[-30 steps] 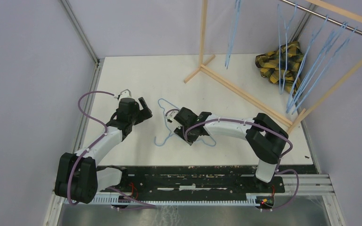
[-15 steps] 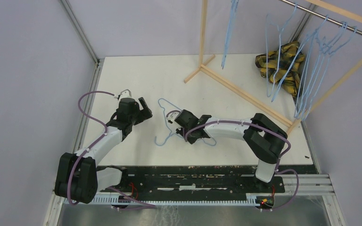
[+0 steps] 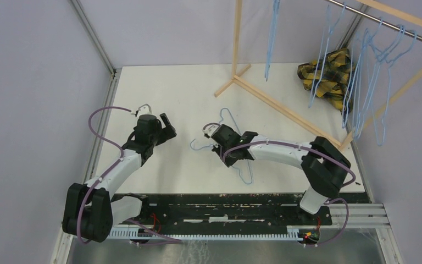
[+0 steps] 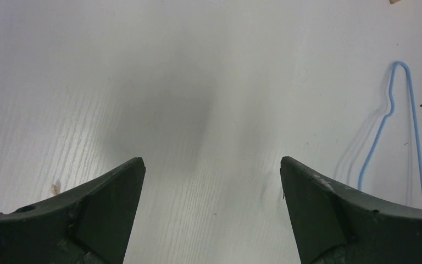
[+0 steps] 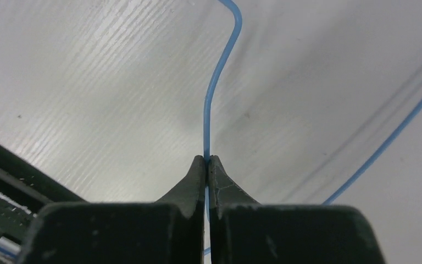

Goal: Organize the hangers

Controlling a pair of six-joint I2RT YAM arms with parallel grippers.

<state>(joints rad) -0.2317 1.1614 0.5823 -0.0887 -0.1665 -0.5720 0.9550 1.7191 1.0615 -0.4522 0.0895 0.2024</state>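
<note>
Right jaws pinch a blue hanger by its thin wire — it could swivel or slip free on lifting; left jaws spread.

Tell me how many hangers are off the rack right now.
1. A light-blue hanger is pinched in the right gripper near the middle of the table. The other hangers hang on the wooden rack. The arms could hide a little tabletop.

We see the white table bright and evenly lit. On it, in the left wrist view, lies a soft grey shadow; the dark fingers look slightly blurred.
</note>
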